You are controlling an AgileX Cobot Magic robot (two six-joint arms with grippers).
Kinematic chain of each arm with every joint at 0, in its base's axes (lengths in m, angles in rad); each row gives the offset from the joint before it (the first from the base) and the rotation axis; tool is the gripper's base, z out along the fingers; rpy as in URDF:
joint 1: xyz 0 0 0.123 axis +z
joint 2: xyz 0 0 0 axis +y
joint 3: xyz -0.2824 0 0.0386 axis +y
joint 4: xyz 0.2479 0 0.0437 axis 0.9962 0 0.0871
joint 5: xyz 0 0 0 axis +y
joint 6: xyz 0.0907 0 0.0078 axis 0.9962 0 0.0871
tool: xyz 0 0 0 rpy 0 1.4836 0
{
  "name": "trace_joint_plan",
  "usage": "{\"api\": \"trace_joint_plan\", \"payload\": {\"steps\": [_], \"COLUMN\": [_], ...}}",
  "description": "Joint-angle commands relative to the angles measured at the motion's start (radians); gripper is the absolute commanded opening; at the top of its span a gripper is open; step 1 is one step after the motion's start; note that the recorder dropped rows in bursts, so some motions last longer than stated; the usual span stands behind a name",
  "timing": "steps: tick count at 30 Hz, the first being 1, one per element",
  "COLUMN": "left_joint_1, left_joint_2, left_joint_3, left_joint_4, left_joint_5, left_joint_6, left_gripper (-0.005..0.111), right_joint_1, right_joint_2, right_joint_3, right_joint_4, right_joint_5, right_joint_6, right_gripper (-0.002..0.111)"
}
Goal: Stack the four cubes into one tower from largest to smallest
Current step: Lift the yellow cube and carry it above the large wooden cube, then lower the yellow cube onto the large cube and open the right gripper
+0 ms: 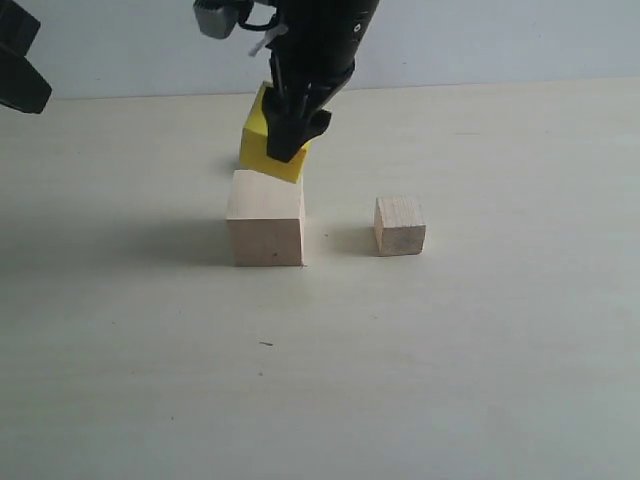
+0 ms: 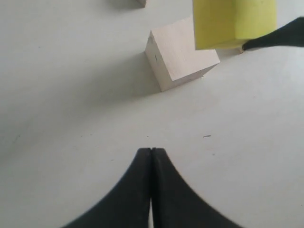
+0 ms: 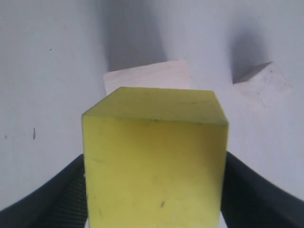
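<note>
The largest pale wood cube (image 1: 266,230) rests on the table; it also shows in the left wrist view (image 2: 178,59) and the right wrist view (image 3: 147,77). Just above its back edge hangs the bright yellow cube (image 1: 262,140) (image 2: 232,21) (image 3: 154,161), tilted, with my right gripper (image 1: 290,130) (image 3: 154,190) shut on its sides. A smaller pale wood cube (image 1: 400,226) (image 3: 263,81) sits to the right of the largest one. My left gripper (image 2: 151,151) is shut and empty, over bare table; part of it shows at the exterior view's upper left (image 1: 20,70). No tower stands.
The pale tabletop (image 1: 450,380) spreads around the cubes, with a light wall (image 1: 500,40) behind its far edge. A corner of another pale wood cube (image 2: 142,2) peeks in at the edge of the left wrist view.
</note>
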Motion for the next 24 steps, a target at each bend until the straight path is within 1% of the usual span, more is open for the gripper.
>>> {"api": "trace_joint_plan", "payload": {"steps": [1, 4, 12, 15, 24], "left_joint_1": [0.001, 0.001, 0.001, 0.001, 0.001], "left_joint_2": [-0.032, -0.046, -0.058, -0.058, -0.058], "left_joint_3": [0.002, 0.002, 0.002, 0.002, 0.002], "left_joint_4": [-0.011, -0.013, -0.022, -0.022, -0.022], "left_joint_5": [0.008, 0.008, 0.008, 0.008, 0.001], "left_joint_6": [0.024, 0.024, 0.026, 0.026, 0.026], "left_gripper": [0.000, 0.000, 0.000, 0.000, 0.000], "right_joint_1": [0.043, 0.061, 0.061, 0.061, 0.061], "right_joint_2": [0.020, 0.026, 0.026, 0.026, 0.062], "right_joint_3": [-0.012, -0.012, -0.012, -0.012, -0.024], "right_joint_4": [-0.096, -0.139, -0.128, -0.084, -0.090], "right_joint_5": [-0.004, -0.004, -0.004, -0.004, -0.004], "right_joint_6": [0.014, -0.003, -0.134, -0.184, -0.206], "right_gripper": [0.000, 0.000, 0.000, 0.000, 0.000]}}
